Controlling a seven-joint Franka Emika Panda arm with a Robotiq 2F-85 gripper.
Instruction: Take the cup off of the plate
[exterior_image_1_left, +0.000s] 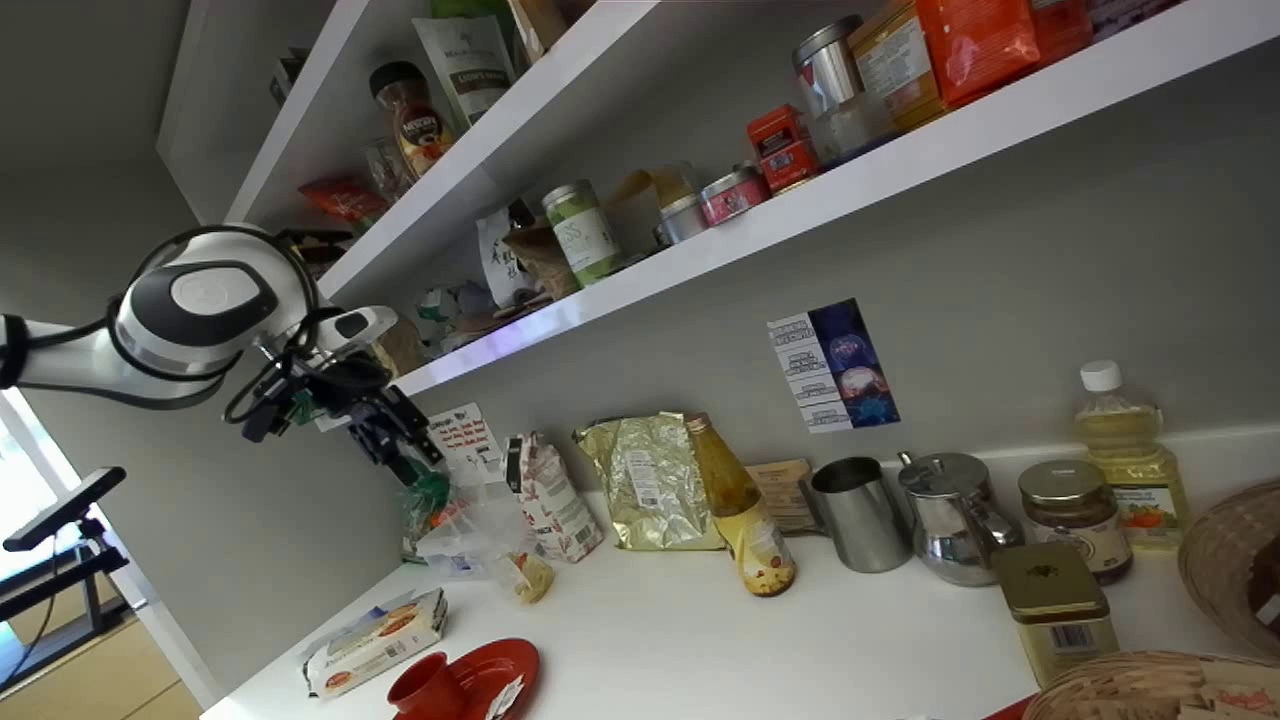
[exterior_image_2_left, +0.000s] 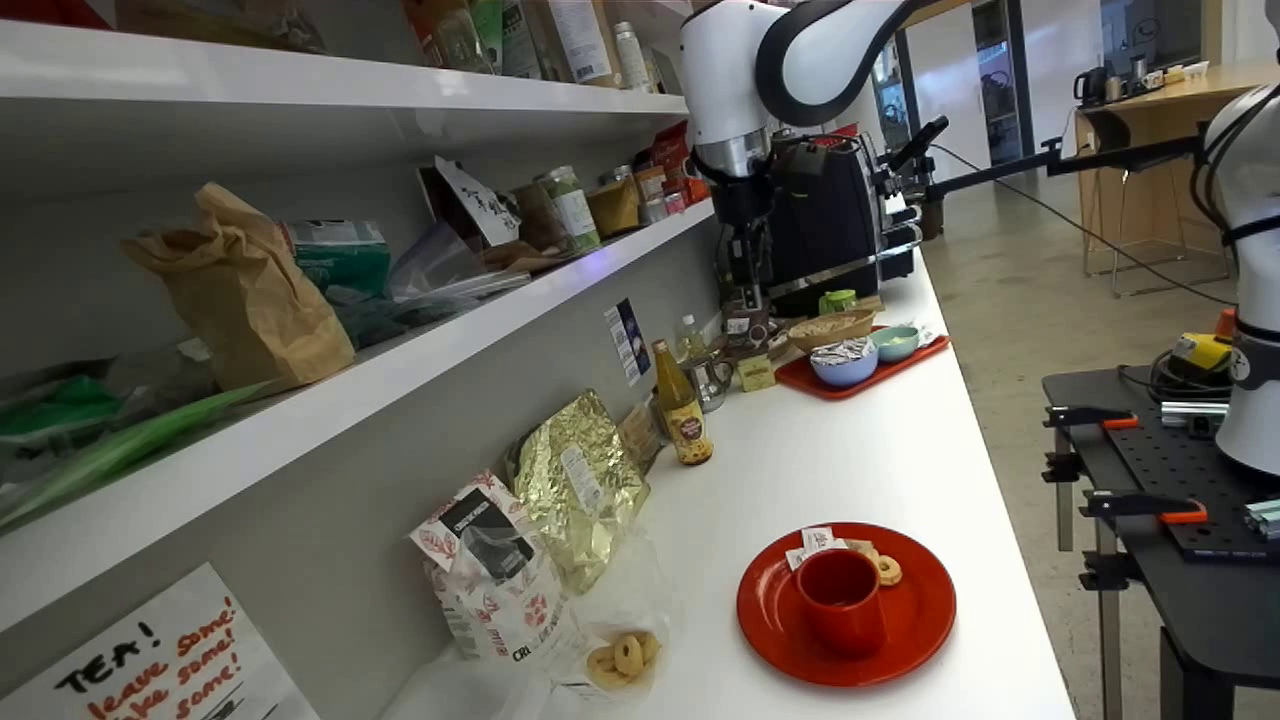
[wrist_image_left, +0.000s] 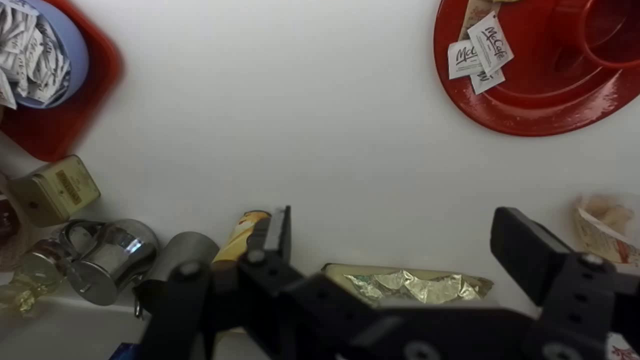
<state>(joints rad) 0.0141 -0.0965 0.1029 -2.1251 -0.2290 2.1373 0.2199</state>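
Observation:
A red cup (exterior_image_2_left: 842, 600) stands on a round glossy red plate (exterior_image_2_left: 770, 625) on the white counter. Both also show at the bottom of an exterior view, the cup (exterior_image_1_left: 428, 688) at the left part of the plate (exterior_image_1_left: 510, 655). In the wrist view the cup (wrist_image_left: 612, 32) and plate (wrist_image_left: 530, 122) are at the top right, cut by the frame edge. White sachets (wrist_image_left: 490, 42) lie on the plate beside the cup. My gripper (wrist_image_left: 395, 212) is open with nothing between its fingers. It hangs high above the counter, away from the cup, in both exterior views (exterior_image_1_left: 408, 450) (exterior_image_2_left: 752, 295).
A shelf (exterior_image_1_left: 800, 205) with jars and packets runs along the wall. Below stand a gold bag (exterior_image_1_left: 650, 490), a bottle (exterior_image_1_left: 745, 520), a metal jug (exterior_image_1_left: 865, 520) and a teapot (exterior_image_1_left: 950, 520). A red tray (exterior_image_2_left: 825, 392) holds bowls. Ring biscuits (exterior_image_2_left: 625, 660) lie in a clear bag.

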